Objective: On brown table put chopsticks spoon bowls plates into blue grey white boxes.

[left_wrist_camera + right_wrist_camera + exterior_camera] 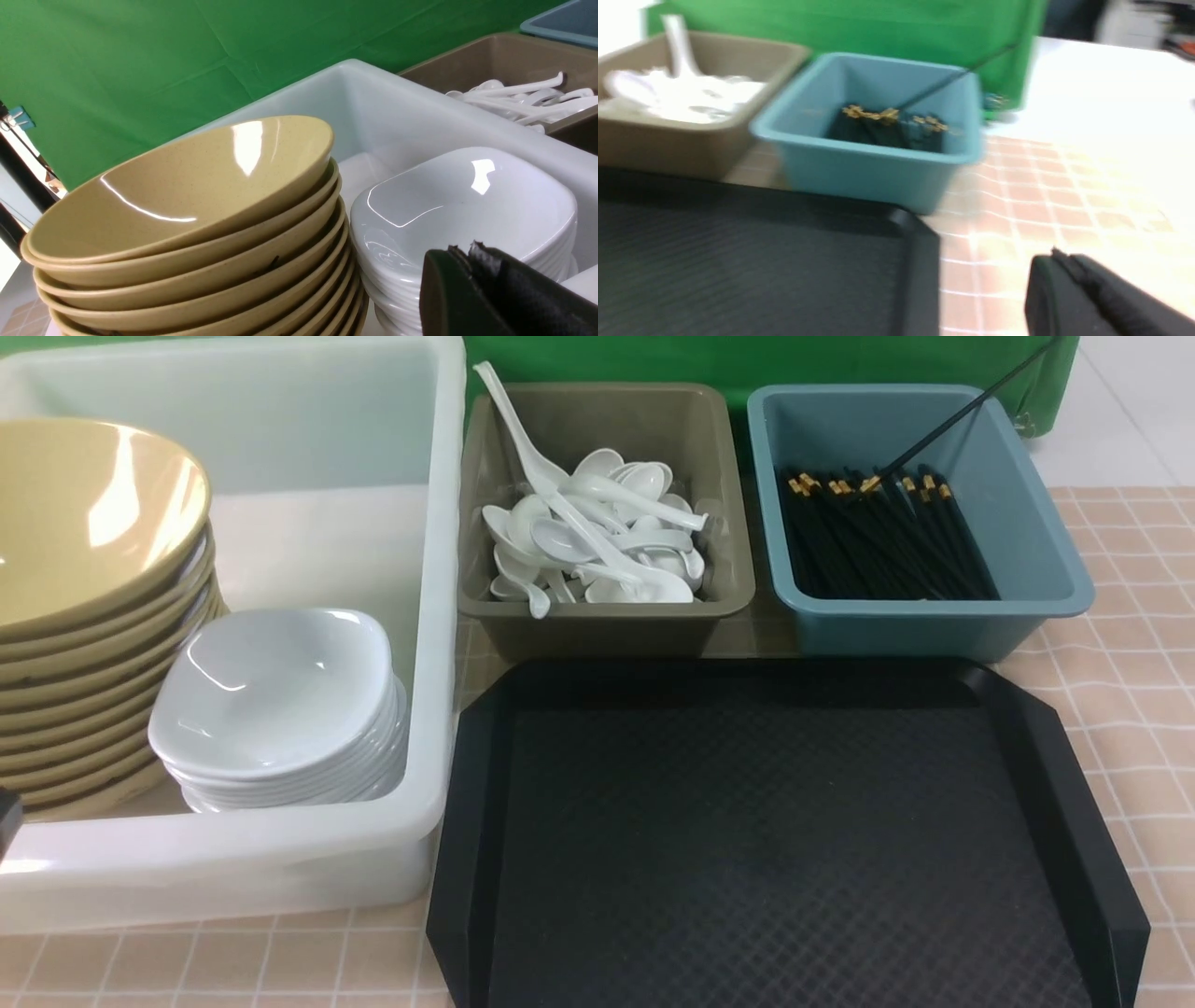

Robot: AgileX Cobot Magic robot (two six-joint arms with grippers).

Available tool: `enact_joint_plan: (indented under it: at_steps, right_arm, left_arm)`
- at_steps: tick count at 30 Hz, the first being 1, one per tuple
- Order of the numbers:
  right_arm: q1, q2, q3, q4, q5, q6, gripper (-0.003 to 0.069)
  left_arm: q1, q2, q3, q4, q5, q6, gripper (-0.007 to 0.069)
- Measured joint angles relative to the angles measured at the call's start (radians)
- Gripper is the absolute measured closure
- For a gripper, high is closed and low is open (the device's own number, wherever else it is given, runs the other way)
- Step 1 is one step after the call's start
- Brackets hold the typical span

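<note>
1. Front view: the white box [439,616] is seen on the left of the brown table [1120,644], and in it a stack of yellow bowls [93,607] is leaned beside a stack of white plates [280,709]. The spoons [597,537] are piled in the grey box [728,523], one handle propped on its far rim. The chopsticks [882,546] are laid in the blue box [1046,551], one stick tilted over its far corner. The black tray [784,840] is set just before both small boxes.

2. Left wrist view: the left gripper [495,294] is held close by the plates [467,205] and bowls [187,196]; both dark fingers are shown pressed together, so it is shut.

3. Right wrist view, blurred: the right gripper [1092,298] is seen over the table [1041,205], near the tray corner [920,242]; whether it is open cannot be told.
</note>
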Motion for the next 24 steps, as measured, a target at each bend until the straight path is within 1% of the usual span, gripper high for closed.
enact_joint_plan:
  at_steps: [3,8,11,13,24]
  right_arm:
    - [-0.042,0.000,0.052,0.077,-0.054,-0.046,0.0613]
    - [-0.051,0.000,0.136,0.108,-0.133,-0.076,0.0610]
    - [-0.051,0.000,0.136,0.110,-0.099,-0.076,0.0610]
    - [-0.051,0.000,0.137,0.112,-0.033,-0.076,0.0610]
    - [-0.052,0.000,0.135,0.112,-0.020,-0.076,0.0603]
  left_arm:
    - [0.000,-0.001,0.000,0.000,0.000,0.000,0.0619]
    - [0.000,-0.001,0.000,0.000,0.000,0.000,0.0619]
    - [0.000,-0.001,0.000,0.000,0.000,0.000,0.0619]
    - [0.000,-0.001,0.000,0.000,0.000,0.000,0.0619]
    - [0.000,-0.001,0.000,0.000,0.000,0.000,0.0619]
